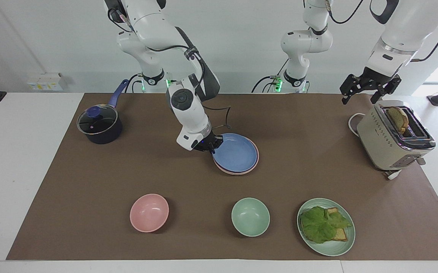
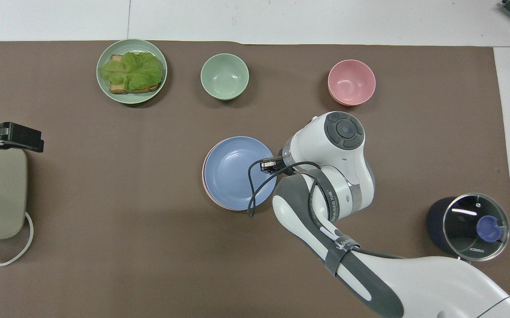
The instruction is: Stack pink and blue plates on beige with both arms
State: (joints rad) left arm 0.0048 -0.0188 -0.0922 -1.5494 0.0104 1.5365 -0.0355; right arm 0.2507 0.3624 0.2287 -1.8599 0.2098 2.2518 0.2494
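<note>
The blue plate (image 1: 238,153) (image 2: 230,170) lies on the pink plate (image 1: 255,163) (image 2: 203,176) at the middle of the brown mat. Only a thin pink rim shows around it. The beige plate is hidden; I cannot make it out under the stack. My right gripper (image 1: 211,146) sits low at the blue plate's rim, on the side toward the right arm's end, and its wrist covers it in the overhead view. My left gripper (image 1: 369,91) (image 2: 14,137) hangs open above the toaster and waits.
A beige toaster (image 1: 393,136) with bread stands at the left arm's end, a lidded dark pot (image 1: 99,123) at the right arm's end. Farthest from the robots stand a pink bowl (image 1: 149,212), a green bowl (image 1: 250,217) and a green plate (image 1: 350,239) with lettuce and bread.
</note>
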